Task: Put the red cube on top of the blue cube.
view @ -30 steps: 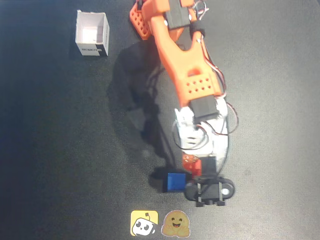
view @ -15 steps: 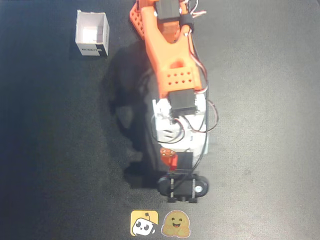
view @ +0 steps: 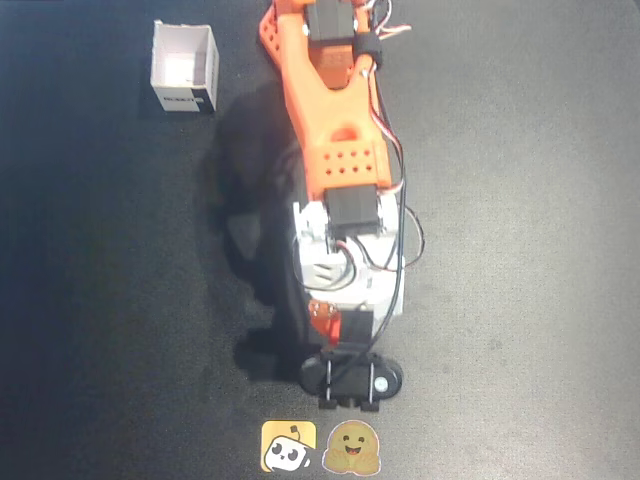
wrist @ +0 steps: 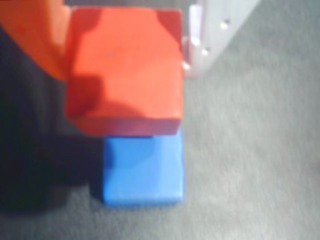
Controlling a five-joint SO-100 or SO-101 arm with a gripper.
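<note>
The red cube (wrist: 124, 70) fills the upper left of the wrist view, pinched between the orange finger (wrist: 35, 35) at the left edge and the white finger (wrist: 210, 35) at upper right, so the gripper (wrist: 125, 50) is closed down to the cube's width with the cube in its grasp. Below it in that view sits the blue cube (wrist: 142, 167) on the dark table (wrist: 250, 165), its top edge hidden under the red one. Whether the two touch or the red hangs just above, I can't tell.

They look offset to me: the blue cube shows well past the red one's lower edge. If the fingers let go here, I'd expect the red cube to land half on, tip and tumble off, or nudge the blue one aside.

From overhead, both cubes are mostly buried under the arm (view: 335, 140) in the lower middle; only a sliver of red (view: 322, 322) shows. The white box (view: 185, 68) stands well apart, upper left.
</note>
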